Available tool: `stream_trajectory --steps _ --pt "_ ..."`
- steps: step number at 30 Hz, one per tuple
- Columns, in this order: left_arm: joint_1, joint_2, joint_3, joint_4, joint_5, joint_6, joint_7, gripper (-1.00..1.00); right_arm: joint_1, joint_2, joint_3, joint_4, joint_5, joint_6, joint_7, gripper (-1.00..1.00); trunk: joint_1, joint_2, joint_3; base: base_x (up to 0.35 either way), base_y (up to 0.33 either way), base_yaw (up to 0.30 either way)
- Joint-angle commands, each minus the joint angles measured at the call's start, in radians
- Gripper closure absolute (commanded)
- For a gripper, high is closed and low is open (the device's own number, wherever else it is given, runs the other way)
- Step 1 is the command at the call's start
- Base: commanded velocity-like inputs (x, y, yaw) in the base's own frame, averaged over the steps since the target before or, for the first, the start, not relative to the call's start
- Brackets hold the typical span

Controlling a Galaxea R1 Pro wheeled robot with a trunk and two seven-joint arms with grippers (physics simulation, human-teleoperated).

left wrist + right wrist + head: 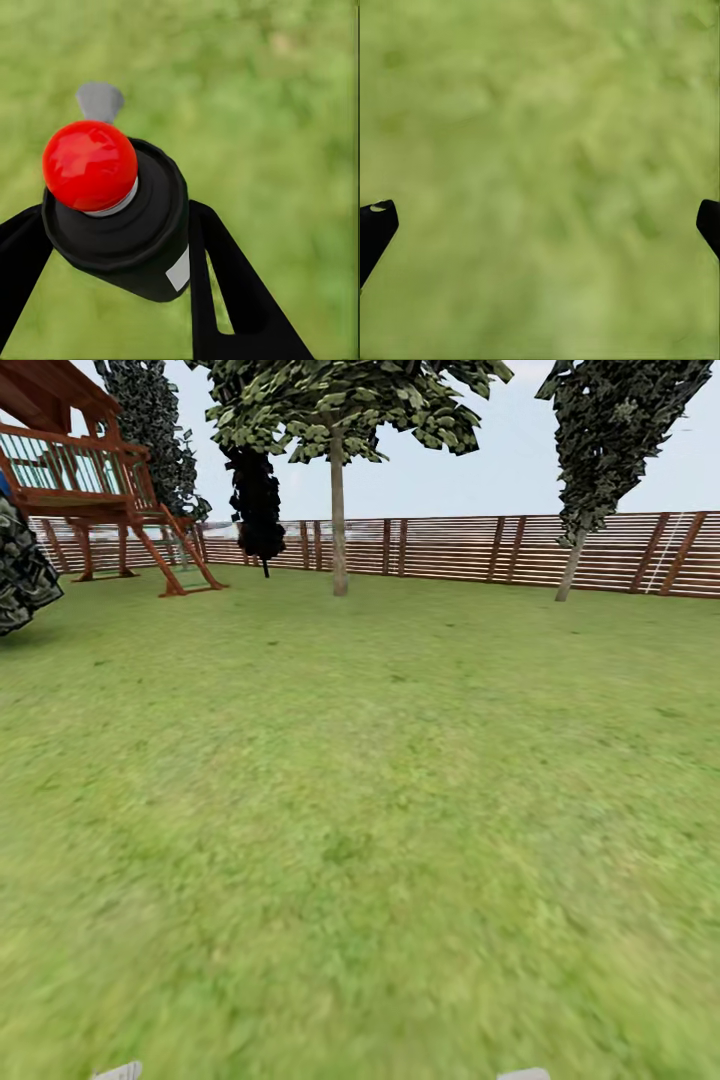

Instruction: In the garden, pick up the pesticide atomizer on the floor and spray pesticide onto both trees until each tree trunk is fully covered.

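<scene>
Gripping the pesticide atomizer (124, 225), the left gripper (112, 247) has a black finger pressed against each side of the black can in the left wrist view; the red ball top (90, 165) and grey nozzle (99, 100) stick out above blurred grass. The right gripper (540, 225) is spread wide, its two black fingertips (375, 225) at opposite edges of the right wrist view with nothing but lawn between them. In the head view, open lawn (360, 810) runs unobstructed to a tree (339, 510) with a slim tan trunk at 12 o'clock, before the brown slat fence (450, 550). A dark narrow tree (258, 500) stands at 11 o'clock, a leaning dark-crowned tree (590, 460) at 1 o'clock, a wooden play structure (100, 490) at 10 o'clock.
</scene>
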Motion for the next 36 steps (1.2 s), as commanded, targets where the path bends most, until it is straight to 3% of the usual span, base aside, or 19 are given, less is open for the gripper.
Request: stream_trajectory --steps 1,36 --pt "-0.001 0.000 0.009 0.001 -0.006 -0.003 -0.006 1.00 -0.001 0.000 -0.004 0.001 0.011 -0.002 -0.008 -1.00 0.000 0.000 -0.001 0.338 0.000 0.000" --pt "-0.001 0.000 0.009 0.000 -0.006 -0.003 -0.005 1.00 -0.001 0.000 -0.004 0.001 0.011 -0.002 -0.008 -1.00 0.000 0.000 -0.001 0.338 0.000 0.000"
